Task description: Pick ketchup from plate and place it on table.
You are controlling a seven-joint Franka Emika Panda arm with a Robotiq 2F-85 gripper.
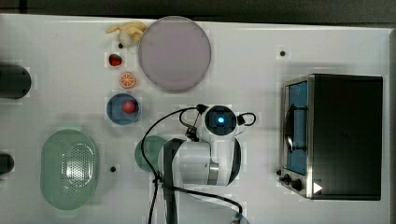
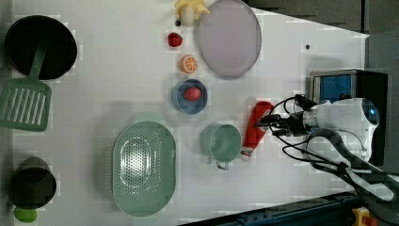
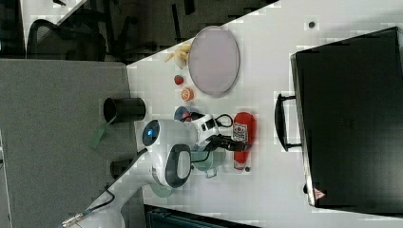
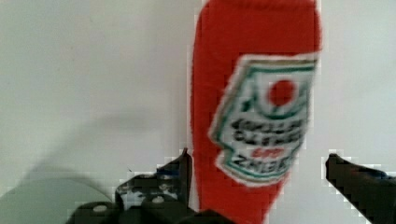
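The ketchup (image 2: 255, 128), a slim red bottle with a white label, lies flat on the white table (image 2: 108, 94), its whitish cap end pointing toward the left view's bottom. It rests between a teal cup and the oven, well away from the greyish-lilac plate (image 2: 229, 37), which is bare. My gripper (image 4: 259, 161) is open and straddles the bottle (image 4: 254, 93). One finger sits right against the bottle's side, while the other stands a gap away from it. In the right view the gripper (image 3: 236, 142) hovers low over the bottle (image 3: 244, 135).
A teal cup (image 2: 221, 142) sits just beside the bottle. A black toaster oven (image 1: 343, 135) stands on the other side. A blue dish with a red ball (image 2: 189, 95), an orange slice (image 2: 189, 63), a strawberry (image 2: 174, 39) and a green colander (image 2: 143, 167) lie further off.
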